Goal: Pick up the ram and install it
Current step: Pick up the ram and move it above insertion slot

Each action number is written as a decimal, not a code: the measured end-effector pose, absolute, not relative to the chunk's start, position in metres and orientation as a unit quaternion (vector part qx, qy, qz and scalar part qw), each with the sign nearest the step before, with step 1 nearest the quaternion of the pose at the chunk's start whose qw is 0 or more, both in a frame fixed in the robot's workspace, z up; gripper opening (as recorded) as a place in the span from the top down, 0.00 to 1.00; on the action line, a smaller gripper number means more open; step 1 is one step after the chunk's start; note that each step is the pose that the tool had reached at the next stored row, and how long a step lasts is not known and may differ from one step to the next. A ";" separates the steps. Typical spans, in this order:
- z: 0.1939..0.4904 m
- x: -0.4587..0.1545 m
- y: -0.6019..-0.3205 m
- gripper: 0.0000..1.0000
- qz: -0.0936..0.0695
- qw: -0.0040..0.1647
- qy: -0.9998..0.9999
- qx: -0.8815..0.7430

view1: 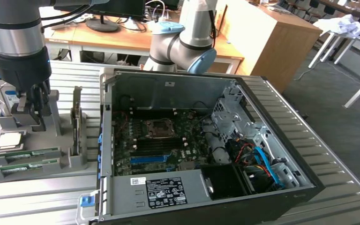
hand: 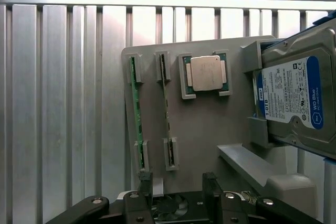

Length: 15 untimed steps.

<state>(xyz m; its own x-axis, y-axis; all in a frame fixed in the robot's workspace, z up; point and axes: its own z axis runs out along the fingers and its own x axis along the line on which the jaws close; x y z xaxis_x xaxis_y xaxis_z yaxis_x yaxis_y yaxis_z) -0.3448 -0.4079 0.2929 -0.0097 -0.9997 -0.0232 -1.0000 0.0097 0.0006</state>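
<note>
— Where is the ram?

— In the grey tray (hand: 202, 129) on the ribbed table (hand: 52, 103), beside the open computer case (view1: 167, 91). Two sticks stand on edge in their clips. The inner ram stick (hand: 166, 109) is next to the processor (hand: 206, 73), and the outer ram stick (hand: 137, 109) is just beside it. Neither has been lifted.

— And the gripper (view1: 31, 110)?

— It hangs above the tray. Its fingers (hand: 144, 183) are spread wide with nothing between them, clear of both sticks.

— What worries you?

— The sticks sit close together. The inner one lines up between the fingers, but one finger looks nearly in line with the outer one. I reckon it could land on that stick's edge or on a clip and knock it. A thin board pinched off-centre could also tilt in the grip, and then it wouldn't seat straight in a slot.

— Anything else in the tray?

— The hard drive (hand: 294, 98) is propped in its own holder, on the far side of the processor from the sticks. In the exterior view a card (view1: 77, 117) stands upright at the edge nearest the case.

— And the case itself?

— The lid is off and the motherboard (view1: 161, 140) is exposed, with cables (view1: 261, 159) bundled toward the exterior view's right. I cannot tell whether its memory slots are free.
</note>
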 end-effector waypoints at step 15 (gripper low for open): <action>0.289 -0.347 -0.409 0.50 0.008 0.008 0.710 -0.704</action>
